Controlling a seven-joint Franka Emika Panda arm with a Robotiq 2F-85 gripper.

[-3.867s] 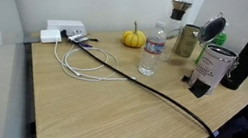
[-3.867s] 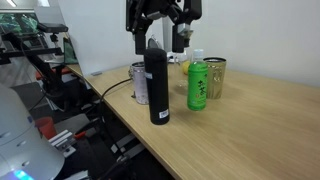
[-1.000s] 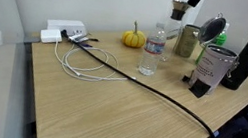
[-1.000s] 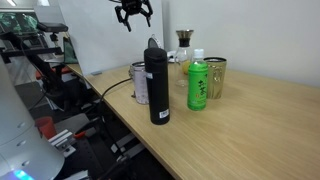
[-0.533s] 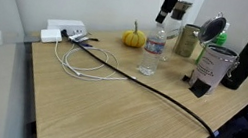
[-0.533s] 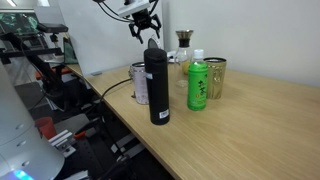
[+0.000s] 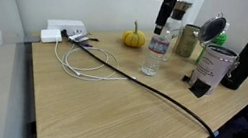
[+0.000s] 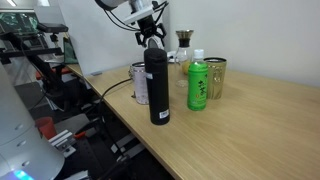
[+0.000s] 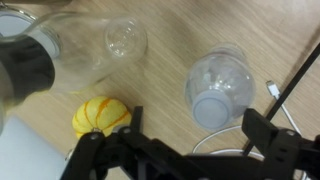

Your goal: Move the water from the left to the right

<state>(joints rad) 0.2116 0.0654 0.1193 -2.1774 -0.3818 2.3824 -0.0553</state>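
Your gripper (image 7: 162,23) has swung in from high up and now hangs just above the water (image 7: 154,56), jaws spread wide. The water has been nudged and leans slightly on the table (image 7: 107,107) near the pumpkin (image 7: 133,38), but you look lined up to descend.

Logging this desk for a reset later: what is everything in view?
water bottle: one, clear, white cap, below the gripper.
pumpkin: one, orange-yellow, beside the water bottle.
glass: one, clear, brown top, at the back.
black bottle: one, black, near the table edge.
green bottle: one, green, beside the black bottle.
metal cup: one, brassy, beside the green bottle.
metal can: one, pale pink, beside the black bottle.
white box: one, white, back corner.
white cable: one, white, coiled by the white box.
black cable: one, black, across the table.
table: one, light wood.
gripper: one, black, open, above the water bottle.
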